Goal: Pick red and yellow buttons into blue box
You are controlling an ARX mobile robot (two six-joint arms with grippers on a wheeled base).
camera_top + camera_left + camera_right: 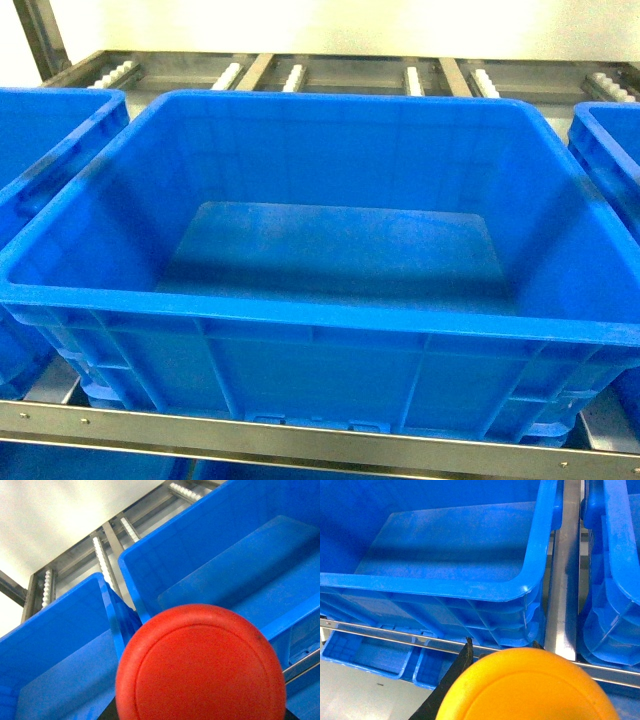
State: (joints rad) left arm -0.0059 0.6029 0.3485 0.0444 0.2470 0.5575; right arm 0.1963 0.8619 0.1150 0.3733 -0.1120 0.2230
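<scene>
Holding a red button (201, 666) in my left gripper and a yellow button (530, 687) in my right, both near the blue box (330, 310).

Left wrist view: red cap filled the near bottom of frame, close to the lens; my left fingers sat hidden behind it, so the pinch itself could not be seen, only the cap riding with the wrist. Right wrist view: yellow cap filled the near bottom edge, one dark finger (451, 680) showing at its left side, touching the cap. Blue box sat centre on the metal rack rail (300, 440), floor bare blue, no button inside. The yellow cap hung on the near side of the box's near right corner, outside the rim. Neighbour blue crates stood left (50, 140) and right (610, 150). White roller tracks (300, 75) ran along the far side.
</scene>
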